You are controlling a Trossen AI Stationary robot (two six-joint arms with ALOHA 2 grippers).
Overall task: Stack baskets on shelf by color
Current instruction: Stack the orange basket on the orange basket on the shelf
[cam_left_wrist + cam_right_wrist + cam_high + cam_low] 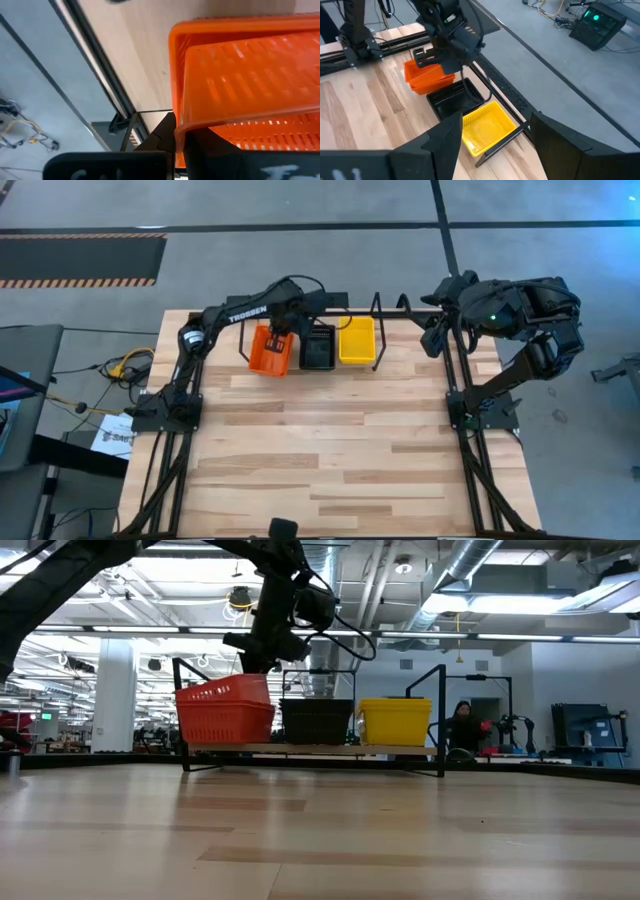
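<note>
The tabletop [330, 450] carries the shelf [390, 308] at its far edge, with orange stack [268, 350], black basket [318, 346] and yellow basket [357, 340] in a row. The left gripper [280, 330] has its fingers closed on the top orange basket's rim; releasing it seems next. The right gripper [432, 335] waits at far right, fingers wide.

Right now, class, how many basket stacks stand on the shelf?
3, side by side: red-orange stack at the left hand, black stack in the middle, yellow stack rightmost. Baskets nested inside each cannot be counted.
</note>
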